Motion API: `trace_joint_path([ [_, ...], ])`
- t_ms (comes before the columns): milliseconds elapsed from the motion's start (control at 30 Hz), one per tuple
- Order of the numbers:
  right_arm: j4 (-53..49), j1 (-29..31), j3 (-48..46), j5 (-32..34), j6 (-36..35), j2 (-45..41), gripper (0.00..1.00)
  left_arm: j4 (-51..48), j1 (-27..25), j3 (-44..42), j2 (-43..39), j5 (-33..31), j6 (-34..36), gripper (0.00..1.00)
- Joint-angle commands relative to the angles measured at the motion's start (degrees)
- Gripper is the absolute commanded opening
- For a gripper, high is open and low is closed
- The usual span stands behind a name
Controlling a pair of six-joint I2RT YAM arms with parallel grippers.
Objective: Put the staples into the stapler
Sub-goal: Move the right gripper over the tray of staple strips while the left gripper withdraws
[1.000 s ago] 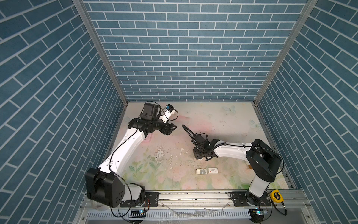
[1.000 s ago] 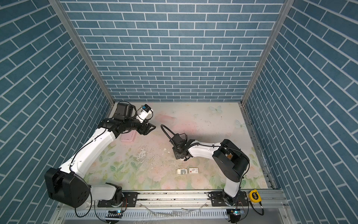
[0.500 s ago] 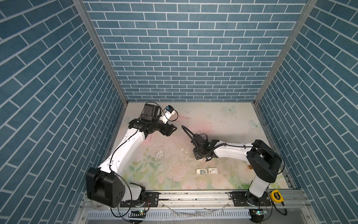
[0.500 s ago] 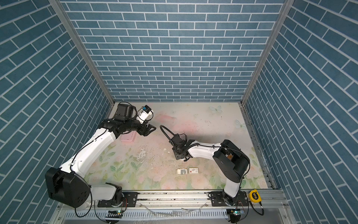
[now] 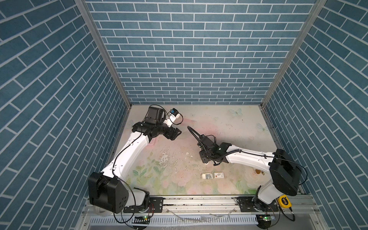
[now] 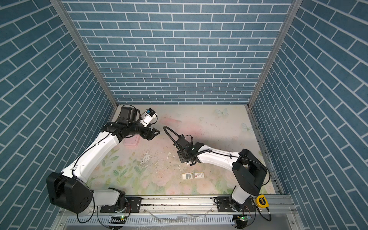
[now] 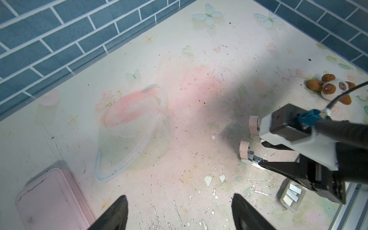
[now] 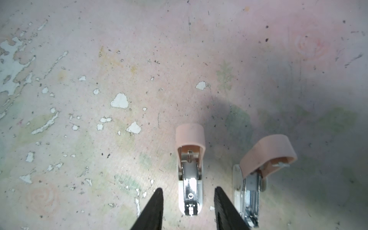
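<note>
Two staplers lie on bench. Right tool is part open above one stapler, not clamped. Left tool is held open and empty, well away from staplers. Staples sit in card tray near staplers. Loading is judged not yet done.

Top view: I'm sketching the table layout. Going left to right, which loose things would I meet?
pink case → card tray holding the staples → white sleeve with a red mark → yellow tape measure
</note>
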Motion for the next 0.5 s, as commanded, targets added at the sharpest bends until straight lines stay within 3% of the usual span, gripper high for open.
trace_joint_path([
  [0,-5.2,1.1,-1.1,2.0,4.6,-5.2,0.43,-0.8,0.2,0.1,-1.0,-0.5,-0.1,0.83],
  [267,-9.4,5.8,-6.3,-3.2,17.7,-14.1,0.38,0.0,0.2,0.6,-1.0,1.2,-0.6,0.83],
  [467,-9.2,11.3,-7.6,-2.9,25.0,-12.9,0.36,1.1,0.2,0.1,-0.2,2.5,-0.9,0.83],
])
